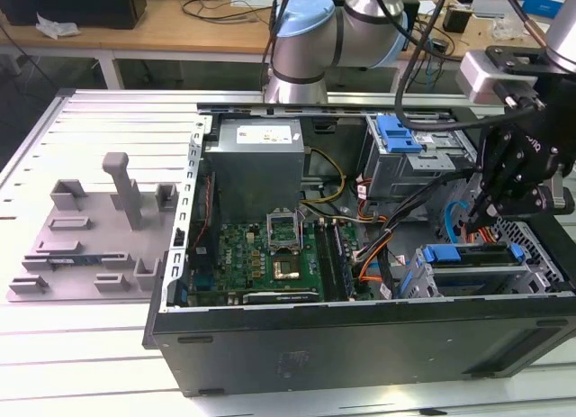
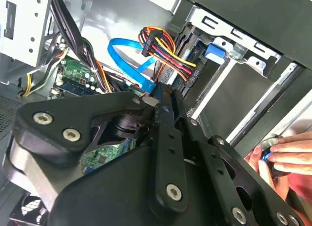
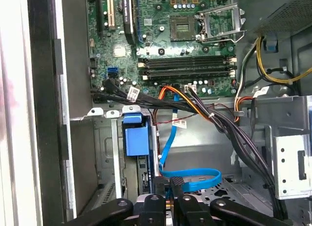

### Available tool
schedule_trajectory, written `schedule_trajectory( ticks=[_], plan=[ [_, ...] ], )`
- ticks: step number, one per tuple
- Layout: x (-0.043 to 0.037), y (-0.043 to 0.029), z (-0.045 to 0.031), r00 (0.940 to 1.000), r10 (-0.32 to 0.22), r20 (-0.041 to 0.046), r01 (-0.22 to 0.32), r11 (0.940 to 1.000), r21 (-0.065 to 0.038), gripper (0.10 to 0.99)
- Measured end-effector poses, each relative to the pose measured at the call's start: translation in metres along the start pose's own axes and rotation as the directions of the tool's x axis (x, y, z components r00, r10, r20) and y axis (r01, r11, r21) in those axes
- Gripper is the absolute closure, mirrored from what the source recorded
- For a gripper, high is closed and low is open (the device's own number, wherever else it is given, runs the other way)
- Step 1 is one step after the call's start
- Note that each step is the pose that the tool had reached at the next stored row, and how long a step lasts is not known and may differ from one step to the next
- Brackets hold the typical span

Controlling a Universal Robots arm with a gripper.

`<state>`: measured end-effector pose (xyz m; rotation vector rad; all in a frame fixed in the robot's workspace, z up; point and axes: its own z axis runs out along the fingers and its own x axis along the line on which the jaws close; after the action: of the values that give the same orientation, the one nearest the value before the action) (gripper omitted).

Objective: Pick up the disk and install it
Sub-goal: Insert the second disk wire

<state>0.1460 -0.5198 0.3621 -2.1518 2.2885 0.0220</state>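
Claw is hovering inside the open case, its fingers together, most likely gripping something.
You're lining up near the blue-framed silver disk; keep clear of the blue cable.

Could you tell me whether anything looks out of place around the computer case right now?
No: in the second wrist view a person's hands hold a small device, but outside the case, well away from the gripper. Nothing looks spilled or damaged.

The arm reaches in from the far side, its black gripper pointing downward at the exterior view's right. In the first wrist view the fingertips sit close together with only a thin gap. A person's hands show in the second wrist view.
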Motion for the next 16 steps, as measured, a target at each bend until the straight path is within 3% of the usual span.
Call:
schedule_trajectory(
  ticks=[3,5,9,16],
  plan=[
    [0.0084,0.001,0.0,1.0,-0.003,0.0034,0.003,1.0,0.004,0.925],
    [0.0127,0.0011,0.0,0.9998,-0.004,0.017,0.004,1.0,0.008,0.925],
    [0.0169,0.0021,0.0002,0.9994,-0.007,0.0343,0.007,0.9999,0.014,0.925],
    [0.0195,0.0029,0.0002,0.9993,-0.008,0.0376,0.007,0.9999,0.014,0.925]
  ],
)
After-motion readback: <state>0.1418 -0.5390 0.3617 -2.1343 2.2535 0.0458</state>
